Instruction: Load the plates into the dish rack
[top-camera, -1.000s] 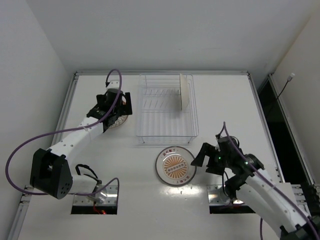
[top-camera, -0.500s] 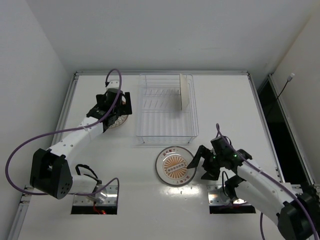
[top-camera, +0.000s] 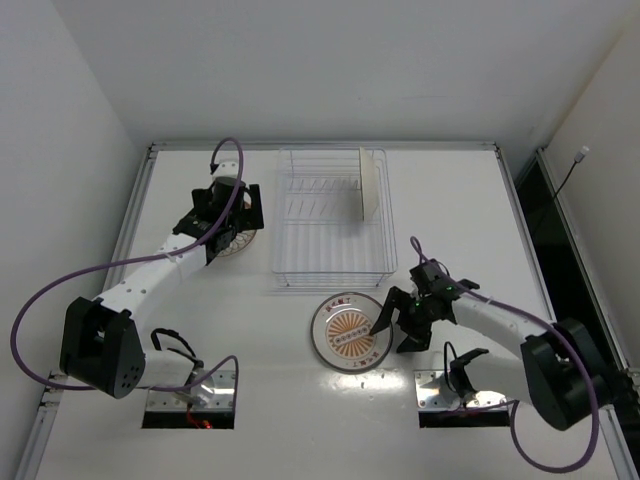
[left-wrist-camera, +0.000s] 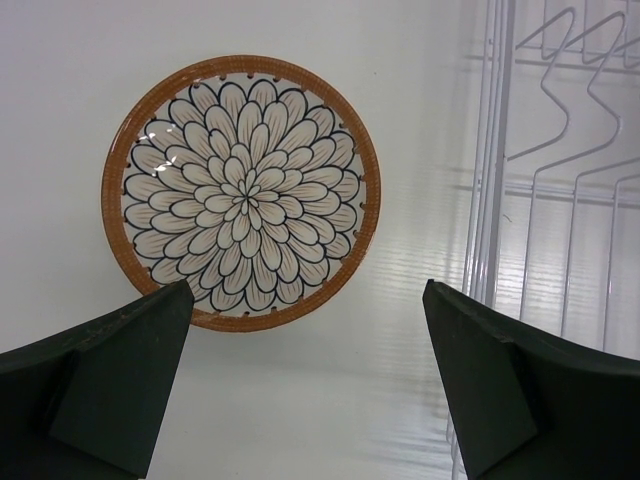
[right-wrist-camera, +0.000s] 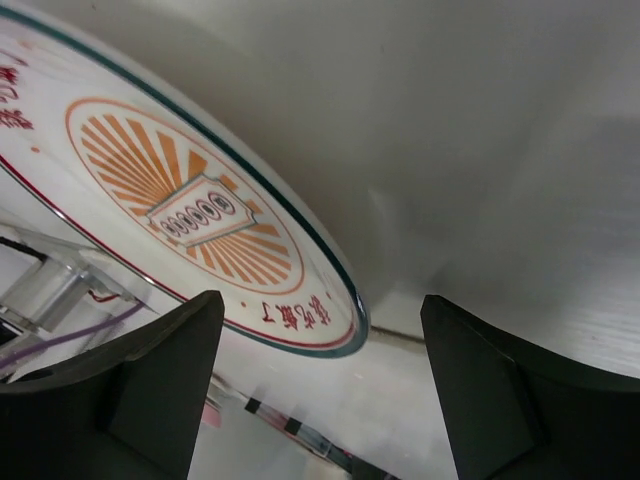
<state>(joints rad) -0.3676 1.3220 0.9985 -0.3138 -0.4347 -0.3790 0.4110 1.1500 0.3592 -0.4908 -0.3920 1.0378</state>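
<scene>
The left arm runs from its base at the near left corner diagonally up across the table (top-camera: 450, 220), its forearm stretched toward the far side and its wrist bent down. The left gripper (left-wrist-camera: 307, 292) hangs over a flower-patterned plate (left-wrist-camera: 240, 192) with an orange-brown rim, which lies flat just left of the dish rack (top-camera: 333, 225). Its jaws are spread as wide as they go and hold nothing, and the plate shows between them in the wrist view. The dish rack sits at the middle of the far half of the table. An upright plate (top-camera: 370, 185) stands on edge in its far right part. Just in front of the rack, a sunburst plate (top-camera: 348, 332) lies flat on the table. The right arm folds low from its base at the near right and reaches leftward, close to the surface. The right gripper (top-camera: 391, 335) is tipped down at this plate's right edge. Its jaws are spread apart with the rim in the gap between them, and neither finger is clamped on the plate.
</scene>
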